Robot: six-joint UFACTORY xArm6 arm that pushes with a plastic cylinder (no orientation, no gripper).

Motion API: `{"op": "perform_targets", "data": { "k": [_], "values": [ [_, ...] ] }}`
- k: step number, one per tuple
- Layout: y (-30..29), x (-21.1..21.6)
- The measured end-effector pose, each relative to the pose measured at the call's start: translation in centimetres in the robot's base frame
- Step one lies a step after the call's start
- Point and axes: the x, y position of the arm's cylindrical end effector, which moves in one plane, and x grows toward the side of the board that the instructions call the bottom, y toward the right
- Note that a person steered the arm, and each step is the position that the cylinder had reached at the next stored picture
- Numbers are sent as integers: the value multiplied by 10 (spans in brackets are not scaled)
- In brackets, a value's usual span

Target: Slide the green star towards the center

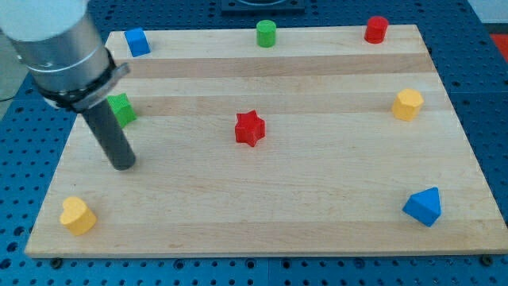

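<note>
tip [123, 165] just below green star [121, 110], rod partly hiding it | red star [249, 128] mid-board [317, 206] | no jaws, bare rod

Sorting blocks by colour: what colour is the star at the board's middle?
Red: the star, clearest in the camera view.

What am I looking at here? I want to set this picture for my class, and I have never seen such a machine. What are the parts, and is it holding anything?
One camera looks down at a slant on a wooden board. The grey cylinder at the view's upper left is a robot arm ending in a dark rod. It holds nothing; my tip only pushes blocks. Just above it, partly hidden by the rod, sits the green star. A red star lies near the middle. Along the top: blue block, green cylinder, red cylinder. At the right: yellow block, blue block. Bottom left: yellow heart.
</note>
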Motion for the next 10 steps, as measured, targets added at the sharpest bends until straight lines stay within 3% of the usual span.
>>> {"op": "perform_targets", "data": {
  "k": [2, 4, 5, 9, 10],
  "values": [
    [-84, -46],
    [-87, -110],
    [-61, -115],
    [35, -38],
    [-1, -47]
  ]
}}
